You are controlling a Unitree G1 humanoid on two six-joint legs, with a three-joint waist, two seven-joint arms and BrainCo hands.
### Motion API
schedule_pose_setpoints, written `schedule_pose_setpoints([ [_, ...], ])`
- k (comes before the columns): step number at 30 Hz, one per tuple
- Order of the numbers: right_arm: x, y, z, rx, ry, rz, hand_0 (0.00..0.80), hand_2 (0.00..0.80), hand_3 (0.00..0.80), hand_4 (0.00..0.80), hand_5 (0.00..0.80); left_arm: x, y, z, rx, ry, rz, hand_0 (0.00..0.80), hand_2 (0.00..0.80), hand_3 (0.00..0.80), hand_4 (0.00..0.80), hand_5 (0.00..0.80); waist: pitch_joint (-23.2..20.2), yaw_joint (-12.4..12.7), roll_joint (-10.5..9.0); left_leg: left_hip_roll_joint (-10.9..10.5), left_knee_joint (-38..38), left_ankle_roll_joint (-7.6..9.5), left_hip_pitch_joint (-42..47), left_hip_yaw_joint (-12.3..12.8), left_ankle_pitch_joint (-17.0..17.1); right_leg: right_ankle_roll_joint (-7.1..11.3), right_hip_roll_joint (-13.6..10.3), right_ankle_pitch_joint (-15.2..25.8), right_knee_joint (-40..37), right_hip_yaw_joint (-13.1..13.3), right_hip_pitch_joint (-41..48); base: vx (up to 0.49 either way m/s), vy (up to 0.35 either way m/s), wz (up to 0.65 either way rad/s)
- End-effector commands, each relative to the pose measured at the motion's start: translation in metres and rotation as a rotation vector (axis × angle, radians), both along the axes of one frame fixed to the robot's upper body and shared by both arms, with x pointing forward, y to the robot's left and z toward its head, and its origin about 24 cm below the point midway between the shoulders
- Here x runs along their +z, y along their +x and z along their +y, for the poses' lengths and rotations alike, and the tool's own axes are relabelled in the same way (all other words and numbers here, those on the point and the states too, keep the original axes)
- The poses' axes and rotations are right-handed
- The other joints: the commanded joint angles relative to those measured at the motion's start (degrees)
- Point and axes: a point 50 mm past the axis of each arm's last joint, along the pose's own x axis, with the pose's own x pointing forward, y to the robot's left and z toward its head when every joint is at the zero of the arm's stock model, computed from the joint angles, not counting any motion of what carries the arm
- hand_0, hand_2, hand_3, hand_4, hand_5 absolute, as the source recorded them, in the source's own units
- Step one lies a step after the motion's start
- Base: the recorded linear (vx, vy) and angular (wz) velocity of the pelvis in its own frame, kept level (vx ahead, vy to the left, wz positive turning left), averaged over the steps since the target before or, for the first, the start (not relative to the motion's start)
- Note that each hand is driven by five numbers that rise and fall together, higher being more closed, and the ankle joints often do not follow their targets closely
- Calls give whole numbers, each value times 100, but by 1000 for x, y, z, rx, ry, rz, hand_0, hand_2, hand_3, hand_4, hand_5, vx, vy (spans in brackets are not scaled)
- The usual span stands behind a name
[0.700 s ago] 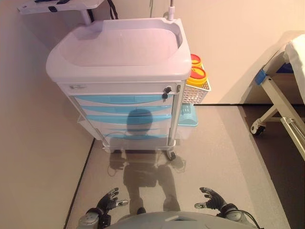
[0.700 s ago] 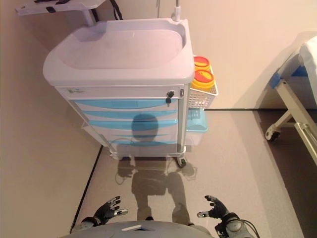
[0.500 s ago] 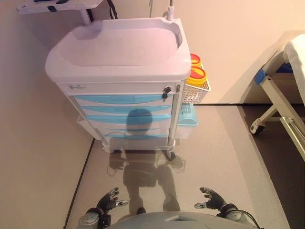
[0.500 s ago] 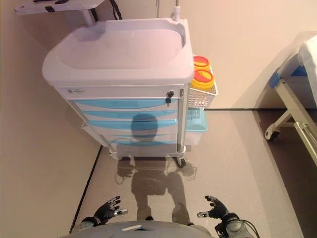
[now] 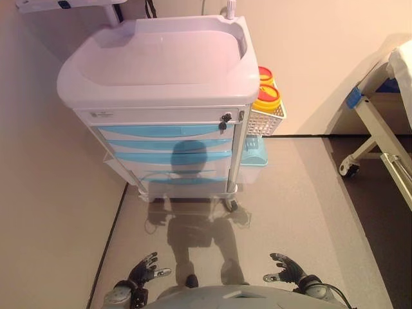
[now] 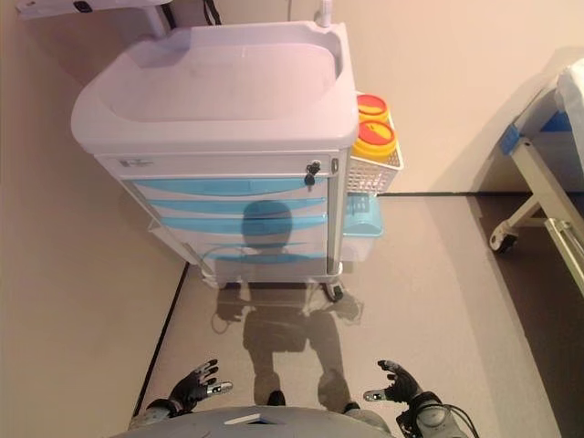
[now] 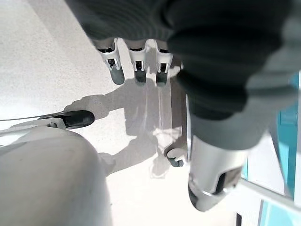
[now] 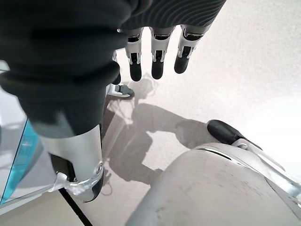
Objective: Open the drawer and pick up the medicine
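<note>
A pale grey medical cart (image 5: 161, 64) stands ahead against the wall, with several closed light-blue drawers (image 5: 167, 132) and a lock (image 5: 225, 120) at the upper right of its front. No medicine shows. My left hand (image 5: 143, 271) is low at the lower left, open and empty, far from the cart. My right hand (image 5: 287, 270) is low at the lower right, open and empty. Both also show in their wrist views, the left hand (image 7: 136, 61) and the right hand (image 8: 155, 52), with fingers straight over the floor.
A white wire basket (image 5: 265, 119) with yellow red-lidded containers (image 5: 266, 98) hangs on the cart's right side, a light-blue bin (image 5: 252, 154) below it. A bed frame with a wheel (image 5: 351, 168) stands at the right. A wall runs along the left.
The whole picture has shifted: the cart now sits a little higher and looks slightly larger, so the camera has moved. Both hands stay low and open.
</note>
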Motion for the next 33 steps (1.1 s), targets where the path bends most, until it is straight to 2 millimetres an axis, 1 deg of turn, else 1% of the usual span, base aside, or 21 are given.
schedule_pose_setpoints([
  [1,14,31,-9,-31,-5,-119,0,0,0,0,0,13,32,7,100,-41,-144,0,0,0,0,0,308,56,-44,-426,760,502,-472,-45,-851,51,-89,-307,979,-174,-782,-60,102,-12],
  [3,20,41,-12,-53,-5,-168,0,0,0,0,0,18,42,10,138,-48,-203,0,0,0,0,0,525,25,-44,-487,1013,580,-777,-40,-896,30,-118,-336,1229,-83,-1122,-107,95,-17],
  [5,23,47,-14,-62,-8,-200,0,0,0,0,0,24,50,15,180,-51,-266,0,0,0,0,0,732,2,-83,-512,1297,624,-1081,21,-948,4,-129,-328,1400,-25,-1402,-110,83,-13],
  [6,24,49,-14,-59,-16,-217,0,0,0,0,0,29,58,17,216,-61,-316,0,0,0,0,0,916,-29,-96,-507,1528,642,-1296,89,-974,-21,-153,-312,1556,2,-1604,-76,111,-5],
  [8,25,50,-13,-64,-22,-232,0,0,0,0,0,36,70,18,251,-74,-388,0,0,0,0,0,1092,-51,-129,-512,1824,684,-1607,165,-1023,-42,-175,-296,1798,78,-1933,-54,94,-8],
  [9,27,53,-13,-65,-24,-250,0,0,0,0,0,43,79,19,277,-92,-445,0,0,0,0,0,1225,-67,-164,-527,2045,724,-1858,211,-1044,-51,-176,-272,1978,135,-2203,-51,70,-17],
  [11,29,58,-11,-67,-28,-269,0,0,0,0,0,53,92,20,310,-119,-534,0,0,0,0,0,1354,-73,-226,-544,2388,775,-2259,283,-1084,-64,-156,-242,2236,221,-2607,-47,52,-25],
  [12,29,59,-10,-66,-30,-276,0,0,0,0,0,56,96,20,322,-128,-561,0,0,0,0,0,1388,-69,-243,-544,2513,791,-2390,307,-1120,-71,-138,-264,2346,250,-2741,-58,36,-20],
  [14,33,66,-9,-60,-32,-297,0,0,0,0,0,70,111,23,374,-160,-661,0,0,0,0,0,1476,-75,-304,-525,2846,832,-2834,355,-1180,-102,-46,-263,2628,320,-3207,-57,33,-18],
  [17,35,72,-6,-36,-32,-303,0,0,0,0,0,92,132,25,428,-223,-807,0,0,0,0,0,1540,-86,-413,-519,3329,898,-3417,363,-1330,-155,101,-308,3055,367,-3771,-9,14,-26],
  [20,36,75,-5,-17,-26,-303,0,0,0,0,0,107,146,21,454,-333,-912,0,0,0,0,0,1556,-109,-468,-540,3666,917,-3793,346,-1445,-184,192,-343,3347,400,-4126,29,14,-11],
  [21,37,76,-4,-10,-24,-307,0,0,0,0,0,114,151,20,467,-376,-954,0,0,0,0,0,1578,-119,-463,-545,3832,908,-3836,300,-1662,-162,242,-521,3528,437,-4195,76,24,-11],
  [22,38,77,-4,-13,-22,-312,0,0,0,0,0,121,156,18,472,-416,-990,0,0,0,0,0,1597,-127,-473,-544,3933,911,-3923,290,-1708,-163,268,-531,3604,449,-4292,74,23,-18],
  [28,45,85,-5,-10,-16,-337,0,0,0,0,0,165,184,15,461,-608,-1196,0,0,0,0,0,1689,-250,-591,-442,4248,907,-4250,321,-1782,-197,433,-486,3790,546,-4594,15,-6,-16],
  [29,45,85,-5,-7,-16,-337,0,0,0,0,0,169,186,16,460,-618,-1211,0,0,0,0,0,1702,-266,-606,-430,4269,906,-4267,328,-1789,-199,450,-474,3791,558,-4609,19,-27,-8],
  [30,46,85,-6,-7,-19,-336,0,0,0,0,0,180,192,17,445,-628,-1250,0,0,0,0,0,1731,-305,-637,-410,4311,904,-4307,341,-1795,-201,478,-443,3782,586,-4637,24,-28,-8],
  [33,45,83,-6,-18,-24,-325,0,0,0,0,0,199,204,17,430,-669,-1310,0,0,0,0,0,1772,-388,-689,-381,4392,912,-4358,369,-1803,-200,535,-350,3739,665,-4658,45,-20,-9],
])
